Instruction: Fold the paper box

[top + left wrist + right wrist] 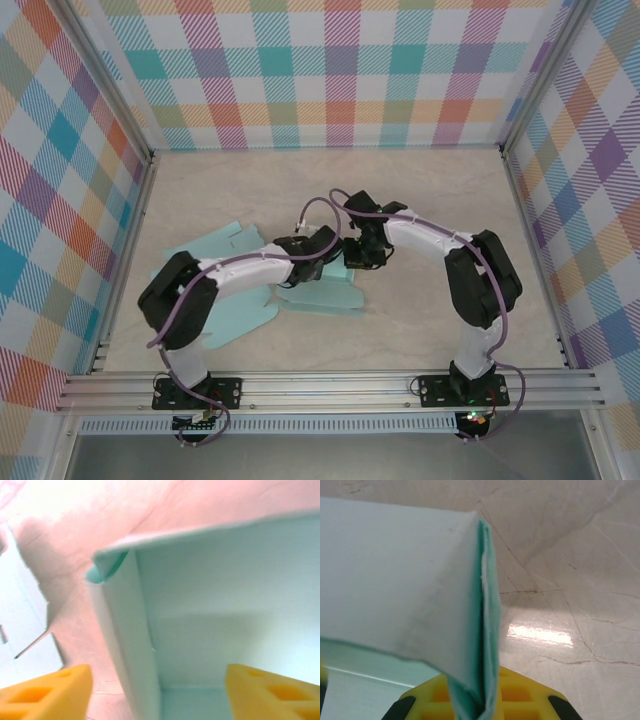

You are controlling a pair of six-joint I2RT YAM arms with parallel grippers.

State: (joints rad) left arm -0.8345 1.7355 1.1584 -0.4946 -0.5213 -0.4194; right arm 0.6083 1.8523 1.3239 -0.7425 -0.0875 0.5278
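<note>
The pale teal paper box [228, 246] lies partly flat on the table, with a raised part at the centre where both arms meet. My left gripper [322, 246] is open; in the left wrist view its yellow fingers [50, 690] stand wide apart on either side of an upright folded wall [125, 640] of the box, without touching it. My right gripper [362, 252] is shut on the paper box: in the right wrist view a doubled-over wall [487, 630] runs down into the closed gripper [485, 707].
A separate flat box [240, 325] sheet lies toward the left arm's base. The marble-look table [430, 185] is walled by checked panels on three sides. A metal rail [330, 385] runs along the near edge.
</note>
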